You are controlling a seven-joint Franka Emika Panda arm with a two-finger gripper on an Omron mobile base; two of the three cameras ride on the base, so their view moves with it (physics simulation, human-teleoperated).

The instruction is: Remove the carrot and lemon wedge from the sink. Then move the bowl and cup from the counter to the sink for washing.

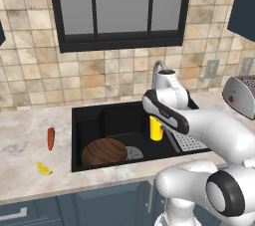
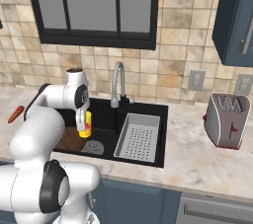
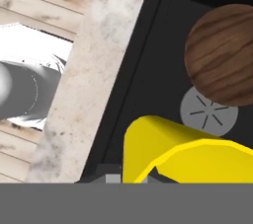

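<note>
One item left: cup clamped in gripper jaws above sink; lower gently beside bowl, clear of drain; release upright.

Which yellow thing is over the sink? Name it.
The cup, the taller yellow cylinder held in the shut gripper above the black sink. The other yellow thing, the small lemon wedge, lies on the counter beside the carrot.

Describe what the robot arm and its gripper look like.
The arm is built of glossy white rounded segments with dark grey to black rings at the joints and a dark band along the forearm. The gripper has a white hand with small dark fingertips. No cables are visible.
</note>
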